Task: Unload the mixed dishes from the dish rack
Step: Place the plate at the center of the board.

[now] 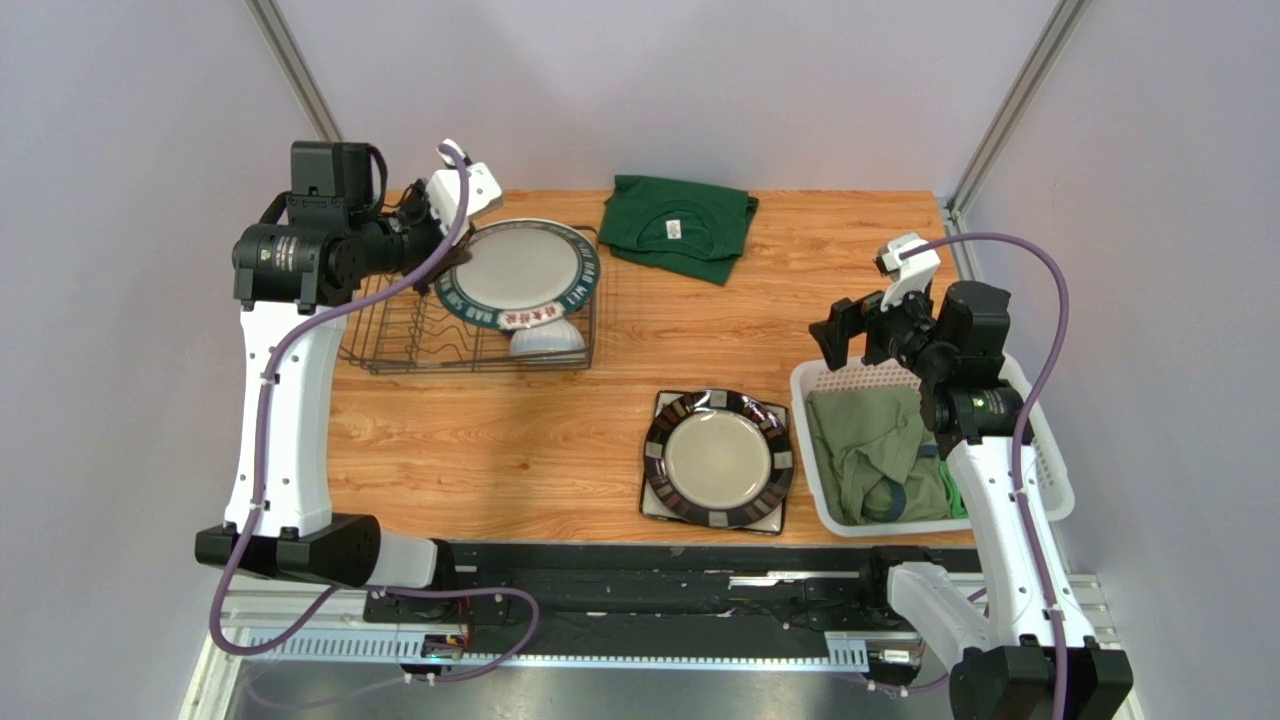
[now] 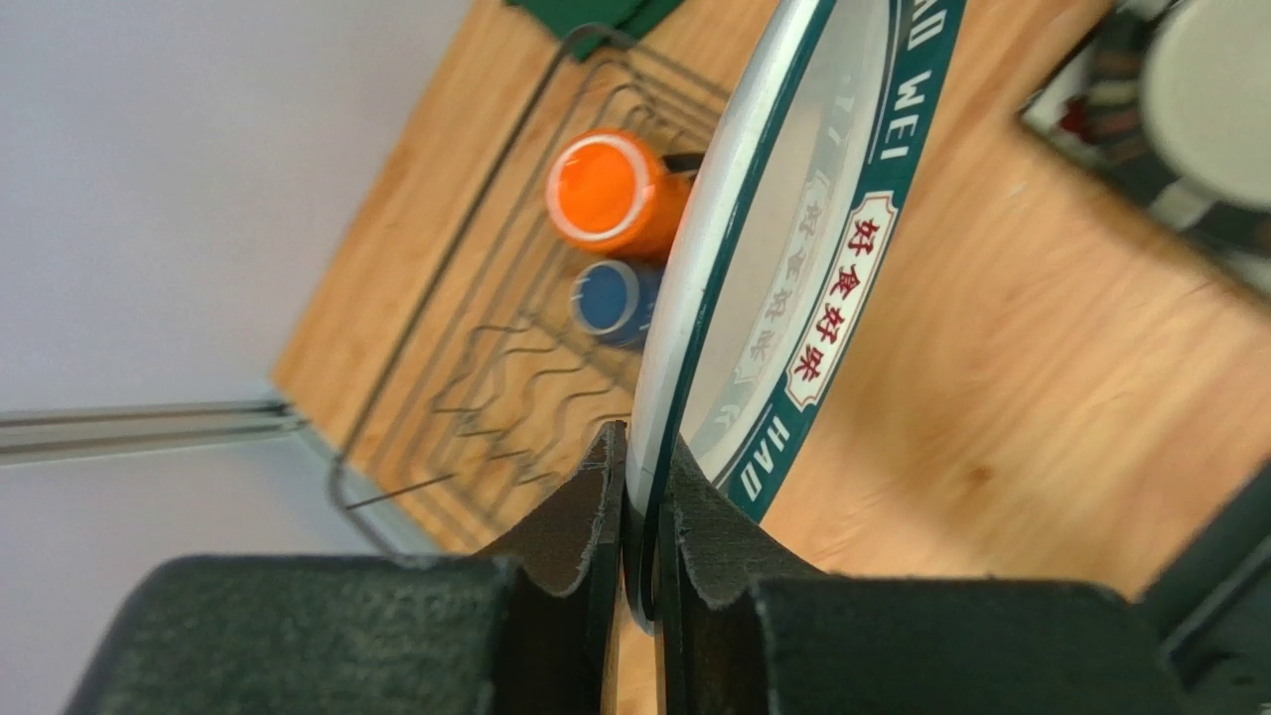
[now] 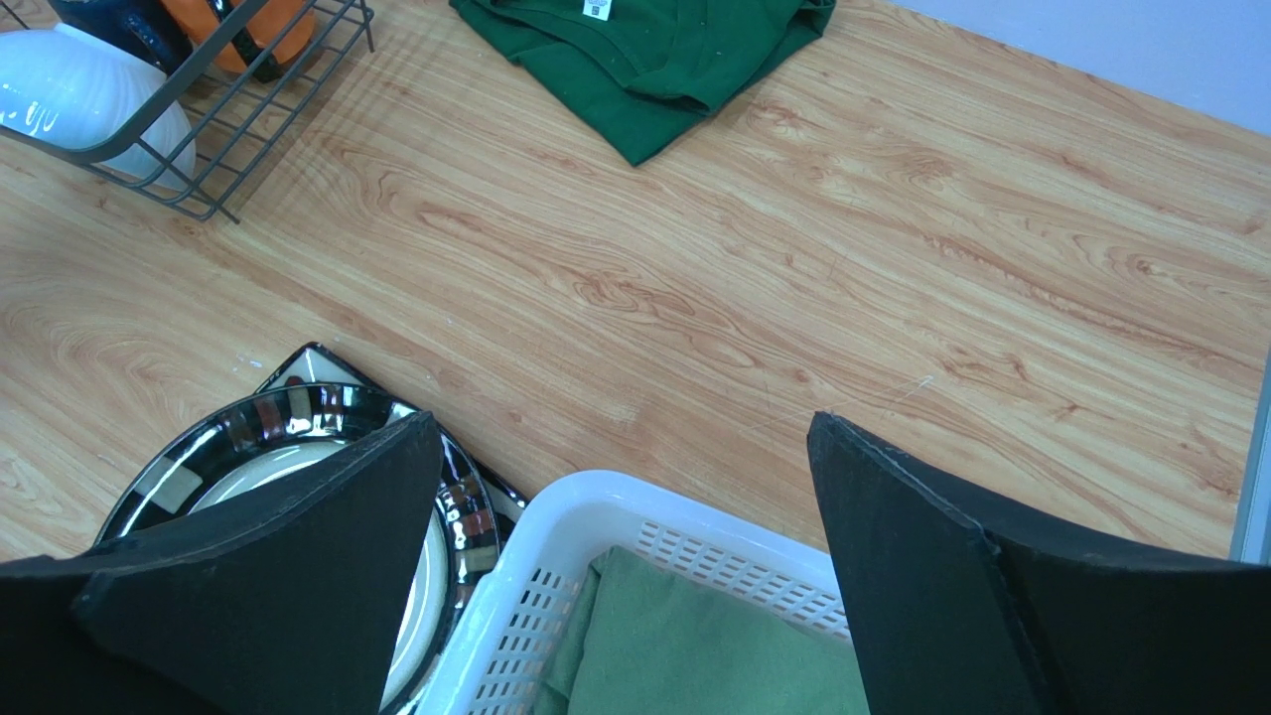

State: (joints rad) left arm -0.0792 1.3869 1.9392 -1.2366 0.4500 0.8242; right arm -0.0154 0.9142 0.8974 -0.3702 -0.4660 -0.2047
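The left tool [image 2: 639,514] is clamped on the edge of a round plate with a dark green rim and pale centre [image 2: 806,268]. Its two black padded fingers [image 2: 575,522] press on either face of the rim at the bottom centre of the left wrist view. There the plate stands on edge, running from the fingers up to the top right, with white panels of red characters set in its green band.

In the top view the same plate [image 1: 519,273] sits in the upper left, tilted over the rectangular dark metal wire dish rack [image 1: 394,338], with the left tool [image 1: 451,248] at its left rim. Whether its lower edge touches the rack cannot be told.

Inside the rack an orange mug [image 2: 604,191] and a dark blue mug [image 2: 612,295] sit just beside each other, partly hidden behind the plate. A small white bowl [image 1: 546,341] rests at the rack's lower right corner.

The right tool [image 3: 619,432] has its fingers wide apart and holds nothing. It hovers at the right of the top view over the rim of a white plastic slatted basket [image 3: 627,514] containing olive-green cloth [image 3: 701,641].

A round dark plate with a patterned rim and white centre [image 1: 718,461] lies flat on a square one on the wooden desk [image 1: 496,435], lower centre, just left of the basket. A folded dark green shirt [image 1: 679,222] lies on the desk at top centre.
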